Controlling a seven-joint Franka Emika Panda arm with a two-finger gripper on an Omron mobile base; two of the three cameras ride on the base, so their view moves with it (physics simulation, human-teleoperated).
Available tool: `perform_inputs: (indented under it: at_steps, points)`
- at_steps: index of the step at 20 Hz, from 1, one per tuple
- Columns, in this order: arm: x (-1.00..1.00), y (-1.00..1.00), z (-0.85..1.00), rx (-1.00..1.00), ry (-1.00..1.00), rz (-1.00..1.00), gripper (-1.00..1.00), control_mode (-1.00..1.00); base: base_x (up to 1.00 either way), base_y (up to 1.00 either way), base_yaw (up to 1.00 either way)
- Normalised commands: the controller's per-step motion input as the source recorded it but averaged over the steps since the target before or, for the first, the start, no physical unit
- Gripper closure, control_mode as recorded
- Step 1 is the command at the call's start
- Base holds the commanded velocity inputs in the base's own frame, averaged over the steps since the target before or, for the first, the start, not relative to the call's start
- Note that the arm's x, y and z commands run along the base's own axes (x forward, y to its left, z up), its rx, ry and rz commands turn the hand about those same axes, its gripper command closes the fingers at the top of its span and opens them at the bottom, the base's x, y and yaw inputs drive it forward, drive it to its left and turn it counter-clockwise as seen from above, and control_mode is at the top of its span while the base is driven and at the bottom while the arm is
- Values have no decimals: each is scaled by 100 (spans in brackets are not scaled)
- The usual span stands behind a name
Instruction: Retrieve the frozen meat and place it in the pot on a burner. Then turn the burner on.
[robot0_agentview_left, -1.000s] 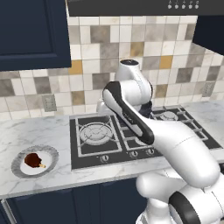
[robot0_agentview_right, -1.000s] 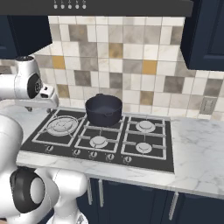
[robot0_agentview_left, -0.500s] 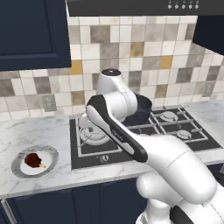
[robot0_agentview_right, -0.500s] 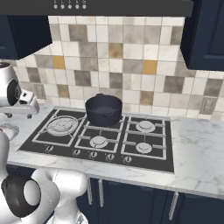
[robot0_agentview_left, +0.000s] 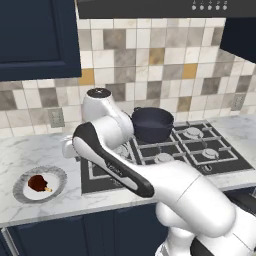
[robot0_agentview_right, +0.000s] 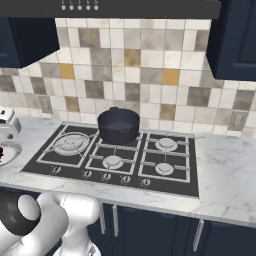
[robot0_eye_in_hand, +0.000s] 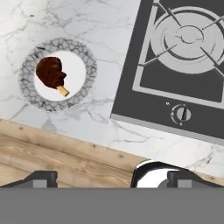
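Note:
The frozen meat (robot0_agentview_left: 37, 183), a dark red-brown chunk with a pale bone stub, lies on a white, grey-rimmed plate (robot0_agentview_left: 59, 175) at the counter's left. In the hand view the frozen meat (robot0_eye_in_hand: 50, 72) sits at the upper left on that plate (robot0_eye_in_hand: 87, 65). My gripper (robot0_eye_in_hand: 113, 178) hovers high over the counter's front edge, between plate and cooktop, open wide with nothing between its fingertips (robot0_eye_in_hand: 40, 178). The hand (robot0_agentview_left: 69, 149) shows left of the cooktop. The dark pot (robot0_agentview_left: 151, 123) stands on a rear burner, also seen as the pot (robot0_agentview_right: 118, 125) from the right.
The black cooktop (robot0_agentview_right: 115, 157) has several burners and a row of knobs (robot0_eye_in_hand: 181, 113) along its front. A large round burner (robot0_eye_in_hand: 190, 37) lies nearest the plate. Tiled wall and dark cabinets rise behind. Wooden floor (robot0_eye_in_hand: 52, 162) shows past the counter edge.
The arm has swung left from over the cooktop to the stretch of counter beside the plate. The gripper has stayed open. Meat and pot have not moved.

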Motion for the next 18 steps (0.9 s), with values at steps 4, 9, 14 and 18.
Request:
perform_inputs:
  at_steps: [4, 9, 14, 18]
  points:
    - [-6, 40, -2, -2, 2, 16, -100, -100, 0, 0, 0]
    - [0, 51, -5, -6, 1, 11, -100, -100, 0, 0, 0]
    - [1, 41, -16, 0, 0, 1, -100, -100, 0, 0, 0]
    - [13, 11, -19, 0, 1, 0, -100, -100, 0, 0, 0]
